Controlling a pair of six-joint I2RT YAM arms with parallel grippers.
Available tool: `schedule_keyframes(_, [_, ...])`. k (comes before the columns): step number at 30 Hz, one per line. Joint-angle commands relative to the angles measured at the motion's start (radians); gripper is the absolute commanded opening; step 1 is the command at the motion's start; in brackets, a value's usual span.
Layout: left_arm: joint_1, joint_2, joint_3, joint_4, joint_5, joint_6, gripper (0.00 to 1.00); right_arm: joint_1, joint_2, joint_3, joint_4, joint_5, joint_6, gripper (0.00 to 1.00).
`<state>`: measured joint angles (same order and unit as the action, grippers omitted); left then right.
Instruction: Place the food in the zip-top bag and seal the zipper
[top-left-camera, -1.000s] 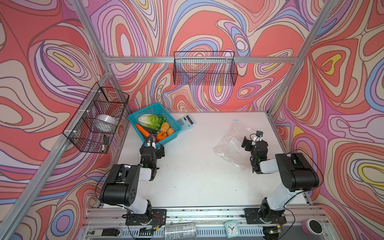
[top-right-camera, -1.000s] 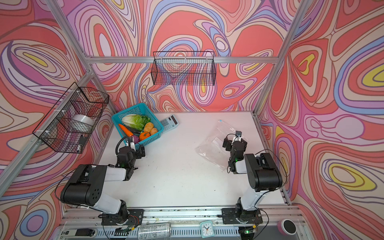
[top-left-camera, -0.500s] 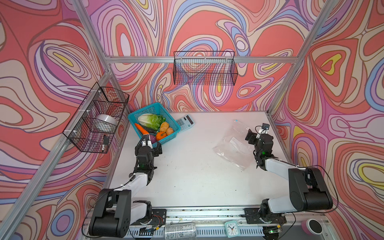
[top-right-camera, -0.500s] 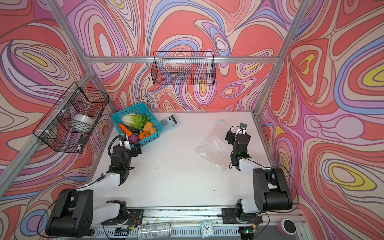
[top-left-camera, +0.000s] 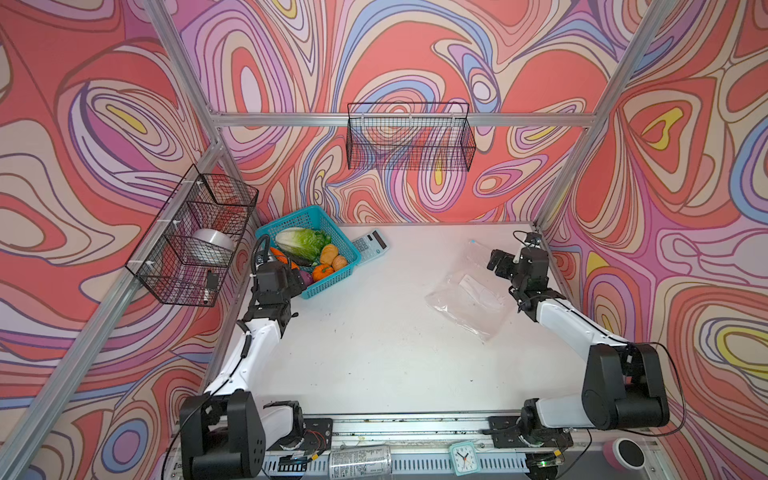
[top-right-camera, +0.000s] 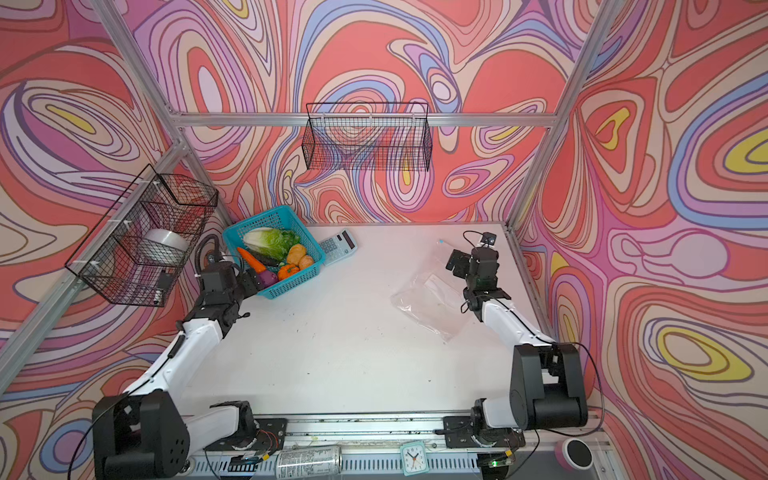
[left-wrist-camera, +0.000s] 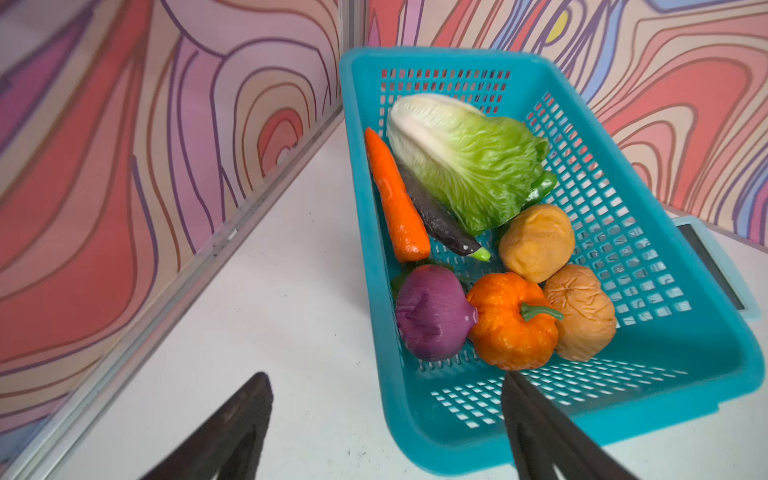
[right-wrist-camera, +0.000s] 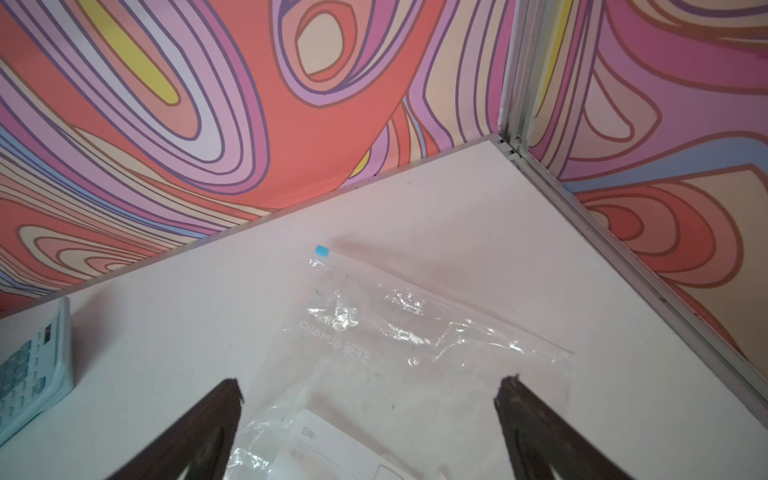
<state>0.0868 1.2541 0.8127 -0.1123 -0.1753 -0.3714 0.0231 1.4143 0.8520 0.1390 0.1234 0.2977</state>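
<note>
zip-top bag (right-wrist-camera: 395, 332) beneath right gripper (right-wrist-camera: 370, 388), jaws spread

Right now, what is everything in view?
plastic basket: one, teal, table's far-left corner
napa cabbage: one, green-white, in basket
carrot: one, orange, in basket
potatoes: two, tan, in basket
pumpkin: one, orange, in basket
onion: one, purple, in basket
eggplant: one, dark purple, in basket
zip-top bag: one, clear, flat on table's right
slider tab: one, light blue, bag's far corner
calculator: one, pale blue, beside basket
wire baskets: two, black, left and back walls
can: one, silver, front rail
clock: one, teal, front rail
left gripper: open, black, at basket's near edge
right gripper: open, black, above bag
</note>
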Motion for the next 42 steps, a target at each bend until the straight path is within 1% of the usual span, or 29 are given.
schedule_keyframes(1, [0.010,0.086,0.099,-0.228,0.071,-0.145,0.84,0.011,0.003,0.047,-0.140,-0.050,0.040,0.98])
schedule_keyframes(3, [0.020,0.145,0.149,-0.289,0.087,-0.203,0.82,0.014,0.013,0.076,-0.192,-0.053,0.049,0.98])
schedule_keyframes(5, [0.024,0.195,0.186,-0.327,0.100,-0.223,0.78,0.020,0.021,0.093,-0.221,-0.054,0.049,0.99])
schedule_keyframes(8, [0.025,0.251,0.215,-0.360,0.082,-0.243,0.75,0.026,0.032,0.101,-0.235,-0.055,0.047,0.98])
schedule_keyframes(12, [0.025,0.272,0.203,-0.337,0.074,-0.252,0.64,0.030,0.031,0.105,-0.238,-0.049,0.044,0.98])
schedule_keyframes(18, [0.025,0.289,0.189,-0.292,0.053,-0.239,0.34,0.041,0.027,0.123,-0.246,-0.047,0.041,0.98])
schedule_keyframes(20, [0.025,0.303,0.192,-0.281,0.050,-0.238,0.22,0.046,0.026,0.130,-0.249,-0.049,0.041,0.98])
schedule_keyframes(25, [0.025,0.319,0.197,-0.276,0.039,-0.228,0.00,0.055,0.019,0.137,-0.263,-0.048,0.037,0.98])
schedule_keyframes(30, [0.024,0.246,0.161,-0.288,0.038,-0.231,0.00,0.057,0.003,0.131,-0.261,-0.048,0.038,0.98])
schedule_keyframes(35, [0.025,0.098,0.053,-0.356,0.061,-0.263,0.00,0.061,0.003,0.125,-0.252,-0.067,0.058,0.98])
schedule_keyframes(39, [0.020,-0.041,-0.074,-0.432,0.113,-0.339,0.00,0.068,0.016,0.135,-0.247,-0.095,0.082,0.98])
schedule_keyframes(42, [-0.021,-0.161,-0.166,-0.479,0.149,-0.428,0.00,0.091,0.035,0.154,-0.249,-0.123,0.104,0.98])
